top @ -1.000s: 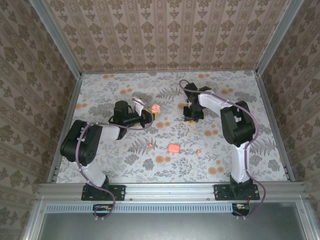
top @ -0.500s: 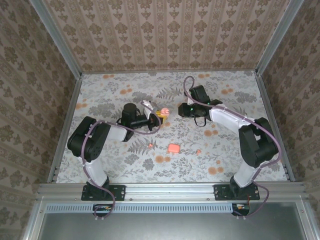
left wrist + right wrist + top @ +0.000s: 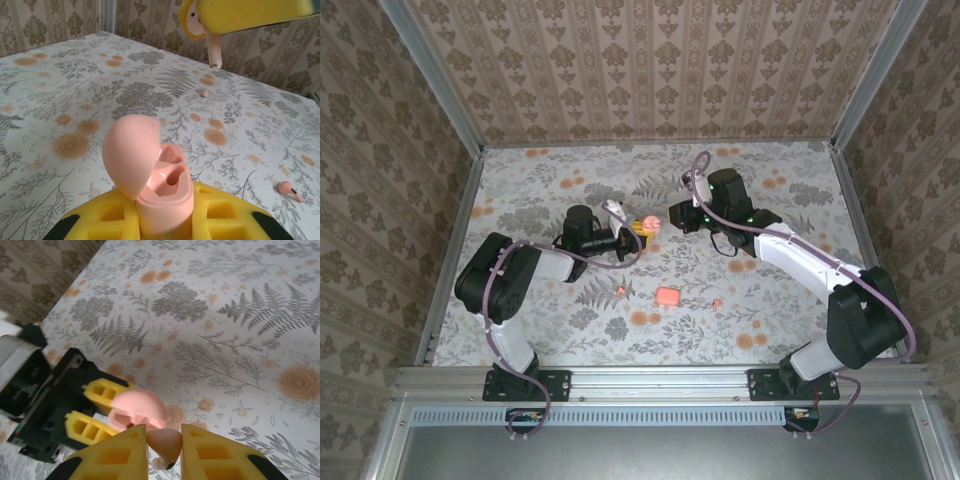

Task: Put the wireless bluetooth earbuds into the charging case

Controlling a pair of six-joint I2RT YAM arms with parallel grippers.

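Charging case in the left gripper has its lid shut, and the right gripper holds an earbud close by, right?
No, the lid stands open, as the left wrist view shows. The left gripper does hold the charging case, and the right gripper holds an earbud close by.

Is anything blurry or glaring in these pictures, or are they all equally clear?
Top view: even, soft light, no glare, but the case is a tiny pink dot. Left wrist view: the open case is crisp, the far wallpaper softer. Right wrist view: the earbud between the yellow fingers sits close and looks slightly soft, the table print sharper.
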